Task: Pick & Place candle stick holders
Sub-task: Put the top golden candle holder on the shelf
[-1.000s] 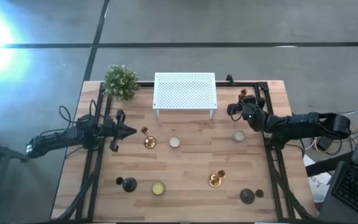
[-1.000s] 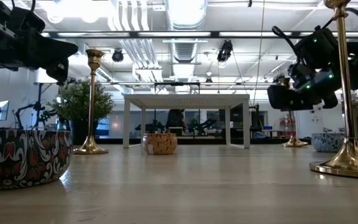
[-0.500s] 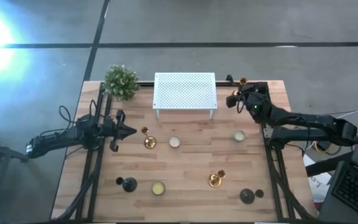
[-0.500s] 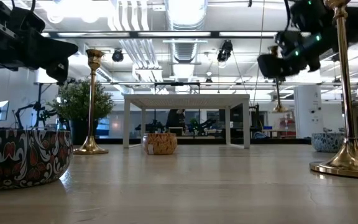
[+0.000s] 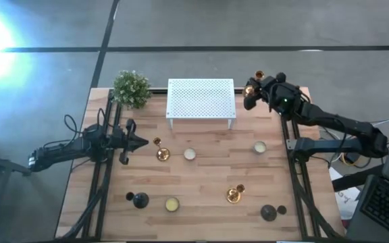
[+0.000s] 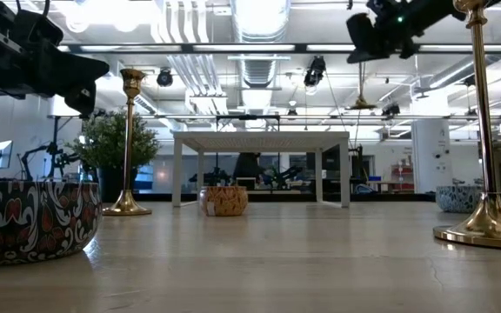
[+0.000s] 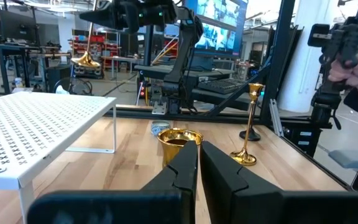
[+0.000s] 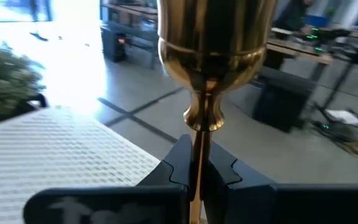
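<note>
Taking the white perforated rack (image 5: 201, 101) as landmark: the right gripper (image 5: 252, 91) hangs in the air just off the rack's right end, pinched tight on the thin stem of a gold candlestick (image 8: 213, 59). Only the right wrist view shows that grip close up; the low view shows the dark gripper high above the table with the candlestick's stem and base hanging below it. The left gripper (image 5: 140, 142), fingers together and empty, sits off the rack's front-left corner beside a second gold candlestick (image 5: 161, 151). A third gold candlestick (image 5: 234, 194) stands well in front of the rack.
</note>
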`<control>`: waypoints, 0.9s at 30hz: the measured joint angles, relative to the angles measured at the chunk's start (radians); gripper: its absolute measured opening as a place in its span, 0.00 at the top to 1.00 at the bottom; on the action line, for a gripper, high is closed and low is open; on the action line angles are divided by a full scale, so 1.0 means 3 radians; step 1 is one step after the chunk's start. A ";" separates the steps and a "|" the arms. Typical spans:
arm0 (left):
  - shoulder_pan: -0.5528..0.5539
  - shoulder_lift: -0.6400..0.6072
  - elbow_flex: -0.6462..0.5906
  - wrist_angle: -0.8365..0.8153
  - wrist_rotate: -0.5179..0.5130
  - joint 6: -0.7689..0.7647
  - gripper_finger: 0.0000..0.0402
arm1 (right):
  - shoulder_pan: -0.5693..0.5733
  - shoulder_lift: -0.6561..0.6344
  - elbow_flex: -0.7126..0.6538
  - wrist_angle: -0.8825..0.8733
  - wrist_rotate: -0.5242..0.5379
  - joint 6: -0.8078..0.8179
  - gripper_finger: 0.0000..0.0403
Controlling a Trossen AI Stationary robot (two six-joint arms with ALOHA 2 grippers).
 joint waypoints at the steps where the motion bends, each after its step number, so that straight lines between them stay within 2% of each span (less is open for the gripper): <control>1: -0.0001 0.0000 0.0000 0.0000 0.0000 -0.0001 0.94 | -0.0018 0.0048 0.0039 -0.0001 -0.0084 0.0000 0.98; 12: 0.0000 0.0000 0.0000 0.0000 -0.0001 -0.0001 0.94 | -0.0541 0.0914 0.0616 -0.0018 -0.1302 0.0195 0.98; 21: -0.0001 0.0000 0.0000 0.0000 -0.0001 0.0000 0.94 | -0.0756 0.1629 0.1167 -0.0004 -0.1634 0.0071 0.98; 27: 0.0000 0.0000 0.0000 0.0000 0.0000 0.0000 0.94 | -0.0920 0.1849 0.1183 0.0364 -0.1963 0.0195 0.98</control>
